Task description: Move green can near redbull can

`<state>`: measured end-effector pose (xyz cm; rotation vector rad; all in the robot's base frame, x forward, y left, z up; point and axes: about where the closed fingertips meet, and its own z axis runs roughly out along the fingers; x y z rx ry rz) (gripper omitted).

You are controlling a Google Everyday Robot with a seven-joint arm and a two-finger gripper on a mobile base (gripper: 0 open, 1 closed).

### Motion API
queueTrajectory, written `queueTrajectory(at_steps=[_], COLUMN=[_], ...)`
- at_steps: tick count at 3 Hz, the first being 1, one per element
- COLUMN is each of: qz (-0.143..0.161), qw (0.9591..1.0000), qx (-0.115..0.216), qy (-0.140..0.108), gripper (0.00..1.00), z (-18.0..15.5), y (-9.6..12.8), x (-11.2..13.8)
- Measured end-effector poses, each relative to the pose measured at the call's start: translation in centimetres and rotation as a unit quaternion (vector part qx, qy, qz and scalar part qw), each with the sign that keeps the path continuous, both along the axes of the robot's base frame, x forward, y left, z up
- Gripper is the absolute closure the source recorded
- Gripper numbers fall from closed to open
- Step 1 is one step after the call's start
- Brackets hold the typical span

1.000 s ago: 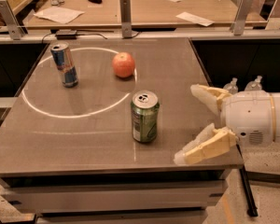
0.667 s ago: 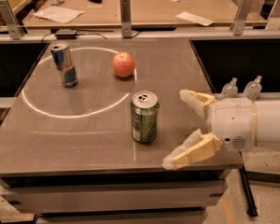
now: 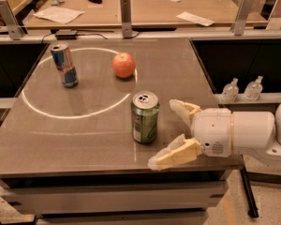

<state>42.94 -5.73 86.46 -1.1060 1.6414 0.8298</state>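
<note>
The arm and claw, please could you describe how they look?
The claw, at the table's right edge beside the green can, has two cream, wedge-shaped fingers on a rounded white wrist. The arm behind it is a smooth white cylinder; no cables show.

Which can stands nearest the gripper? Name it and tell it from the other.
The green can, the wider one, stands right beside the open gripper. The slim blue-and-silver redbull can stands far off, back left.
</note>
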Motion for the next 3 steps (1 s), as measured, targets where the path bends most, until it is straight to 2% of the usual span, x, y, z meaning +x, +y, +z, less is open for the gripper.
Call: queueTrajectory(at_steps=[2,3], qz=[-0.01,-0.014], qw=[0.9996,0.9995], qx=[0.024,0.027], qy=[-0.007,0.001], gripper=[0.0,0.18], z=[-0.5,-0.2], y=[1.9,3.0], x=[2.4,3.2])
